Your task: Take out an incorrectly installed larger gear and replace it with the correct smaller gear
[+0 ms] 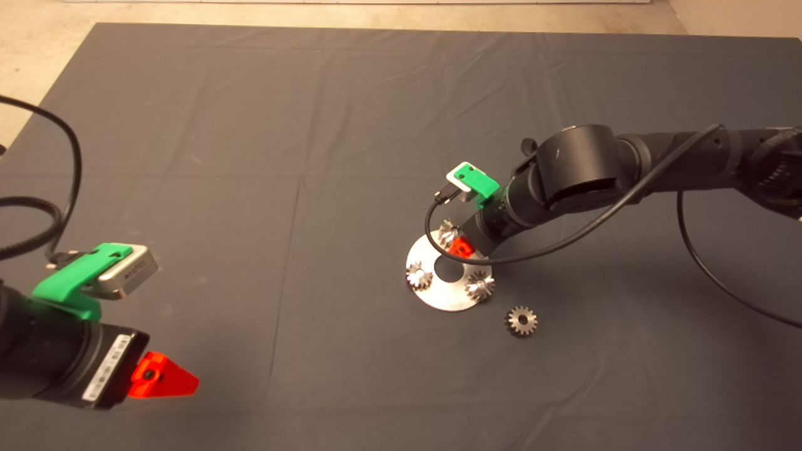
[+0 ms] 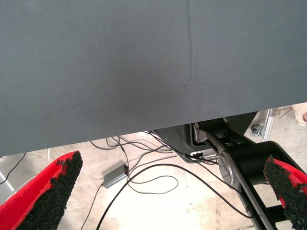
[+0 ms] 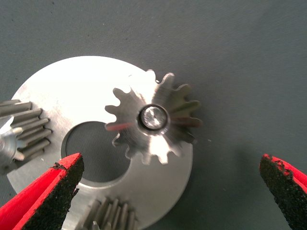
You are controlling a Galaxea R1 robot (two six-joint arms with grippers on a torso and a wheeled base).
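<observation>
Parked at about 8 o'clock on the dark mat (image 1: 250, 156): left gripper (image 1: 164, 378), fingers (image 2: 50, 194) spread wide in its wrist view, nothing between them, only mat edge, loose cables (image 2: 144, 179) and a small grey box (image 2: 115, 175) on the floor beyond. Right of centre on the mat, at about 4 o'clock: a flat silvery ring plate (image 1: 438, 297) with a round middle hole. Three bright gears seated on the plate: one small silvery gear (image 1: 418, 275) at the plate's 9 o'clock, another small silvery gear (image 1: 479, 285) at its 4 o'clock, and the larger gear (image 1: 447, 233) at its 12 o'clock, partly covered in the head view by the right gripper (image 1: 462, 247) and a looping black cable (image 1: 564, 241). Reaching in from 3 o'clock, right arm angled down over the plate, gripper poised just above the larger gear (image 3: 152, 118), fingers (image 3: 48, 196) wide apart on either side, closed on nothing; pads clear of the teeth in the wrist view. Neighbouring small gears cut off at that view's edges, mostly teeth showing. Off the plate, just beyond its 4 o'clock rim, lying flat on the mat: the smaller gear (image 1: 520, 321), silvery metal, centre hole facing up, unobstructed. Right fingertips mostly hidden under the wrist in the head view.
</observation>
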